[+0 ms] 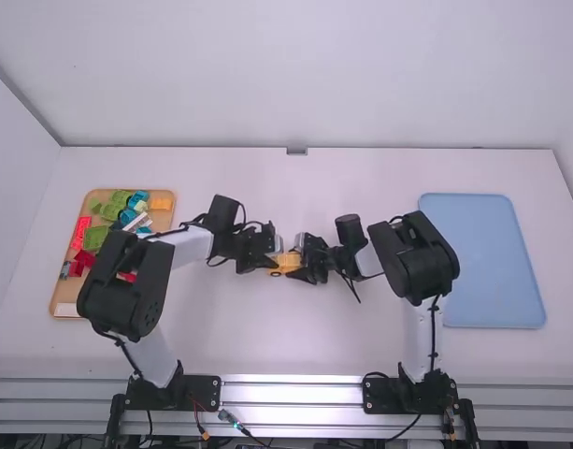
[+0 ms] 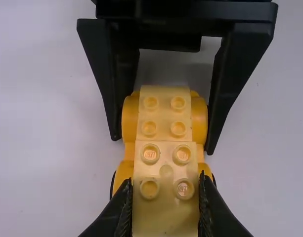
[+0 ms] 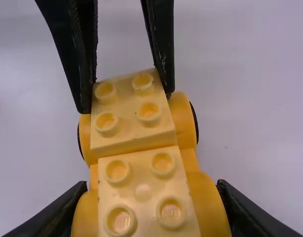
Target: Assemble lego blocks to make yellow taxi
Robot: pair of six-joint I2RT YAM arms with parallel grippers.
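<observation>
Near the table's middle, the left gripper [image 1: 274, 253] and right gripper [image 1: 302, 260] face each other over a small yellow car [image 1: 287, 263]. In the left wrist view, my left gripper [image 2: 165, 186] is shut on a light yellow studded block [image 2: 166, 173] on the car's near end. Beside it, a second light yellow block [image 2: 164, 113] sits on the orange-yellow wheeled base [image 2: 199, 123]. My right gripper [image 3: 152, 190] is shut on the sides of the wheeled base [image 3: 206, 202] around that second block [image 3: 144, 190]. The base's underside is hidden.
A wooden tray [image 1: 65, 297] at the left holds several green, red, blue and yellow blocks, with the left arm partly over it. A blue mat [image 1: 482, 262] lies at the right, beyond the right arm.
</observation>
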